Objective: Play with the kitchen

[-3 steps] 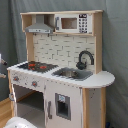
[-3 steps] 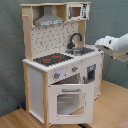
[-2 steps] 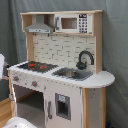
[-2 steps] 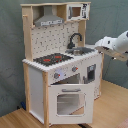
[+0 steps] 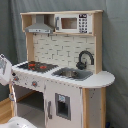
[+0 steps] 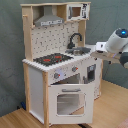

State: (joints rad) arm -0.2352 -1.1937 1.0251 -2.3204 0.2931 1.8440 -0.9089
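Probably the kitchen (image 6: 60, 65) is stiff, heavy wood standing on the floor; take its oven door handle (image 6: 70, 90). At three o'clock the hand (image 6: 100, 49) hovers; I cannot tell its opening.

kitchen (image 6: 55, 75): matt white panels, light-wood frame; stovetop (image 6: 52, 59) glossy black; faucet (image 5: 85, 59) above sink black plastic-looking; backdrop (image 5: 117, 45) grey cloth.

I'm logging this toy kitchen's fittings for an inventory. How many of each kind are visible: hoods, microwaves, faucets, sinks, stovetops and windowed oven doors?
Grey hood: 1
Microwave: 1
Black faucet: 1
Sink: 1
Black stovetop with red rings: 1
Windowed oven door: 1
Total: 6 fittings on the kitchen.
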